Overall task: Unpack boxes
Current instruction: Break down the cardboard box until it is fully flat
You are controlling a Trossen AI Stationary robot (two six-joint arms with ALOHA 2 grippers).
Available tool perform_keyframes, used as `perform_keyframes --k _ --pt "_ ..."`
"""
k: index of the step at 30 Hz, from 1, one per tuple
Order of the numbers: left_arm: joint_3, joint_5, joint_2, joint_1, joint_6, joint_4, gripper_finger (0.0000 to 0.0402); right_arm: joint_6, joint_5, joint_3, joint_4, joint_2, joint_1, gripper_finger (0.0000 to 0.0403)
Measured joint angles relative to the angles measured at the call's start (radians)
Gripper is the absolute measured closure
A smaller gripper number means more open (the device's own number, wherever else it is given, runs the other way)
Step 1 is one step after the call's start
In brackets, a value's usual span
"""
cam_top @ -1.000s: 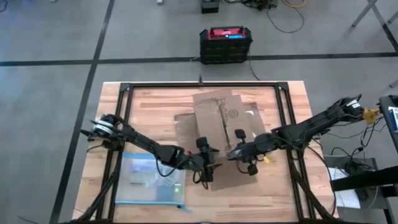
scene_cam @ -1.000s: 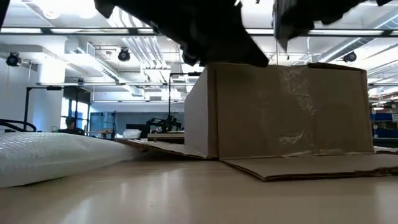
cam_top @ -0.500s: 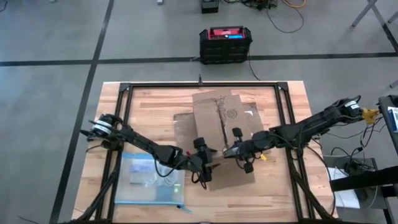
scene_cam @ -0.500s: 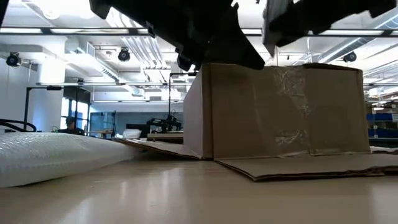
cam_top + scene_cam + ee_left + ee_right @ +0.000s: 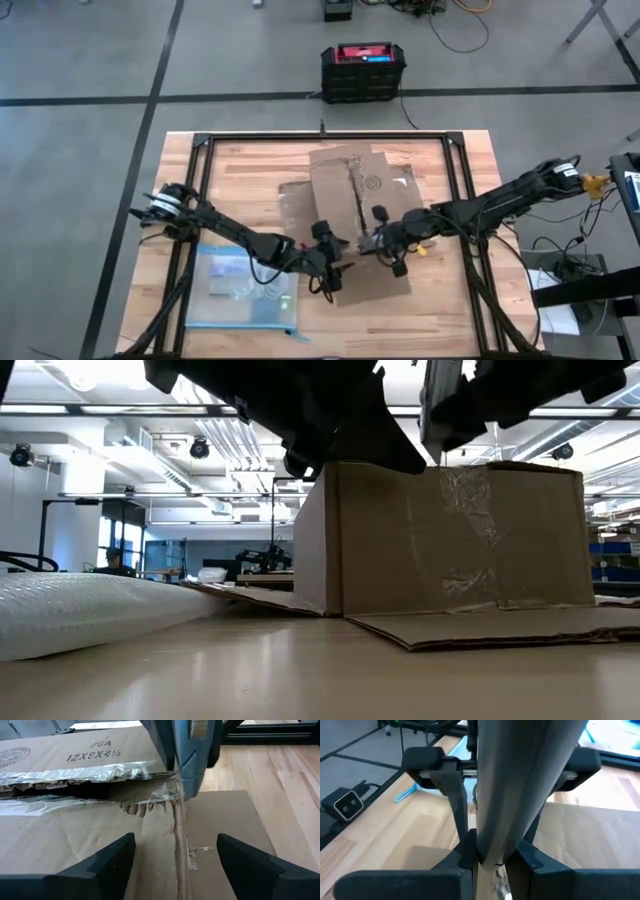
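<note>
Left wrist view is showing the brown corrugated box [image 5: 90,820] lying under the left gripper [image 5: 175,855], whose dark fingers [image 5: 107,862] are standing wide apart, holding nothing. Between and just beyond them, torn, crinkled clear tape [image 5: 100,772] is running along the ragged seam; a flap is reading "12X9X4½". The right gripper [image 5: 492,860] is pinching its fingers nearly together on a smooth grey blade-like tool [image 5: 520,785], possibly a cutter, touching that seam.
</note>
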Motion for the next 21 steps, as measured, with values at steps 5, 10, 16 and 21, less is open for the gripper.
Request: perform_keyframes --k 5,10,16,21 --pt "0.0 0.0 0.0 0.0 0.0 -0.001 0.0138 -0.004 0.0 -0.001 0.013 0.0 -0.004 0.0356" --pt "0.0 0.0 0.0 0.0 0.0 -0.002 0.0139 0.004 -0.002 -0.008 0.013 0.005 -0.011 0.0356" --pt "0.0 0.0 0.0 -0.003 0.019 -0.007 0.0142 0.005 -0.001 -0.012 0.011 -0.002 -0.012 0.0356" --pt "0.001 0.0 0.0 -0.003 0.024 -0.036 0.0143 0.009 0.0 -0.012 -0.037 -0.03 -0.012 0.0356"
